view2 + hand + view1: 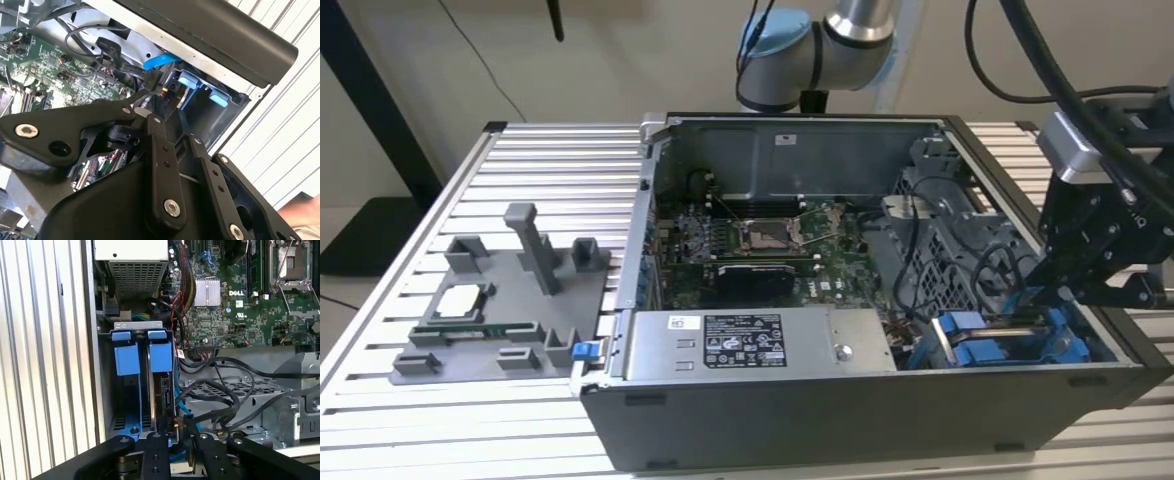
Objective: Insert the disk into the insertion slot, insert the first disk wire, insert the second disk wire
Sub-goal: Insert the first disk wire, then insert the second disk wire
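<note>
Ed.: What's the shot?

Photog.: Open PC case (854,420) on a slatted metal desk (547,150). The robot arm (1107,200) comes in at the exterior view's right, w/ the gripper (1051,300) lowered into the case's corner among blue plastic parts.

Ed.: Where's the disk?

Photog.: In the insertion slot (137,326). In the first wrist view the disk (162,390) stands edge-on in the bay nearer the motherboard (225,305), w/ a blue carrier tab (161,357) on its far end. A second blue tab (126,360) sits just beside it, in the bay against the case wall.

Ed.: And the gripper's state?

Photog.: It hangs close over the disk's near end in both wrist views. It's open, but can't tell whether it has hold of anything.

Ed.: Wires?

Photog.: A blue wire (159,61) curves by the slot in the second wrist view, near a connector w/ red and yellow leads (162,89). Black cables (225,390) loop over the grey metalwork btwn slot and motherboard. Can't tell if any is plugged into the disk.

Ed.: Anything else in frame?

Photog.: PSU box (761,345) w/ a black label along the case's front edge. A grey fixture block (534,250) lies on the desk at the exterior view's left, beside the case, carrying a chip (460,300) and a memory stick (474,330).
</note>
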Controlling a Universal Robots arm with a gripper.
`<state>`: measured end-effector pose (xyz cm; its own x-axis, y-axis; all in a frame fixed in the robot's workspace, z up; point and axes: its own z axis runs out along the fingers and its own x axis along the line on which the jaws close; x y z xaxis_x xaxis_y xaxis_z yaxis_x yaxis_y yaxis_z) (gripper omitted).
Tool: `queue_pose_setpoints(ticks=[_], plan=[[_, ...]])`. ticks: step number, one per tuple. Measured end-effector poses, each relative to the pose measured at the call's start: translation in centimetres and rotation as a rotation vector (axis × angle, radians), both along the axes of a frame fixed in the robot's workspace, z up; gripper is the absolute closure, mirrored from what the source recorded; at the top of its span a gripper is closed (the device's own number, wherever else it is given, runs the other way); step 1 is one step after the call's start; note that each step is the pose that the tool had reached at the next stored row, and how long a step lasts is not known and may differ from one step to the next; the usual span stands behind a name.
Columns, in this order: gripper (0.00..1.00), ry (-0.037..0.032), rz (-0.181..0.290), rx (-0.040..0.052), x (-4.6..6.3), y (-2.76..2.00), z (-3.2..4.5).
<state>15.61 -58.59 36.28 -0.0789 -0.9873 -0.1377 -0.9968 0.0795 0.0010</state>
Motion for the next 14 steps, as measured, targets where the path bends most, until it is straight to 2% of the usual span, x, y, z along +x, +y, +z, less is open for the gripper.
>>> queue_pose_setpoints(ticks=[3, 8, 14], plan=[[0.0, 0.0, 0.0, 0.0005, 0.0, 0.09, 0.47], [0.0, -0.0095, 0.0, 0.0016, 0.01, 0.44, 0.58], [0.0, -0.0129, 0.0, 0.0015, 0.0, 1.0, 0.9]])
